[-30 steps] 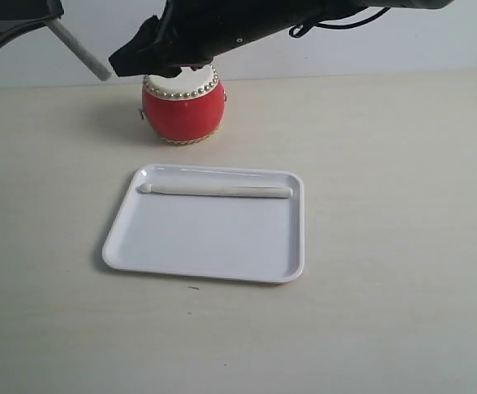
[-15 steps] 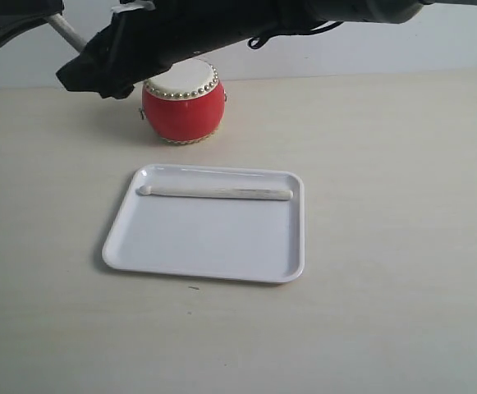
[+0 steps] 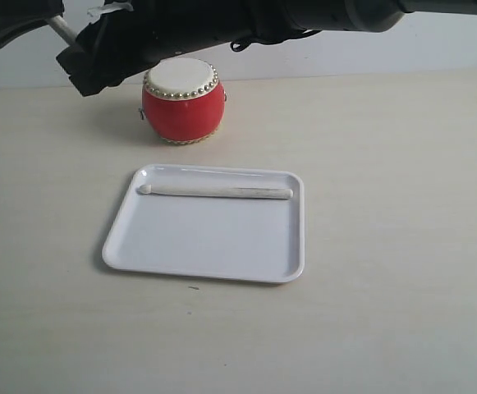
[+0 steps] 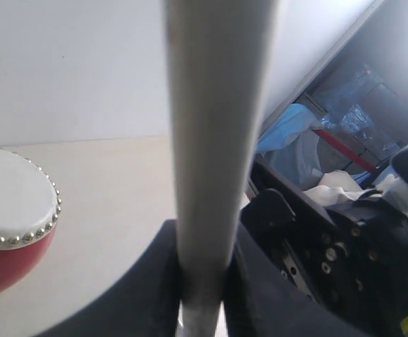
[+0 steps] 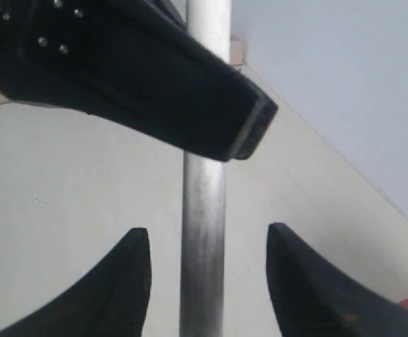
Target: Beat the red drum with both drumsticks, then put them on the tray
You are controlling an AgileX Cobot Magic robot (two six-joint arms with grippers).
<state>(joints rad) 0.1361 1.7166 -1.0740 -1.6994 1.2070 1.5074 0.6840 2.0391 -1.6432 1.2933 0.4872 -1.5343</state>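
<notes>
Right end effector (image 3: 79,69) farther left

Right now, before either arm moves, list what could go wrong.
1. The stick sits inside the open right end effector while the left end effector clamps it; releasing early would likely drop it.
2. The right arm hangs close above the drum; lowering could knock it.

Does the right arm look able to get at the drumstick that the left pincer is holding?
Probably yes. The right pincer is open with a finger on each side of the drumstick, and nothing else lies between them. The left pincer grips it farther along.
</notes>
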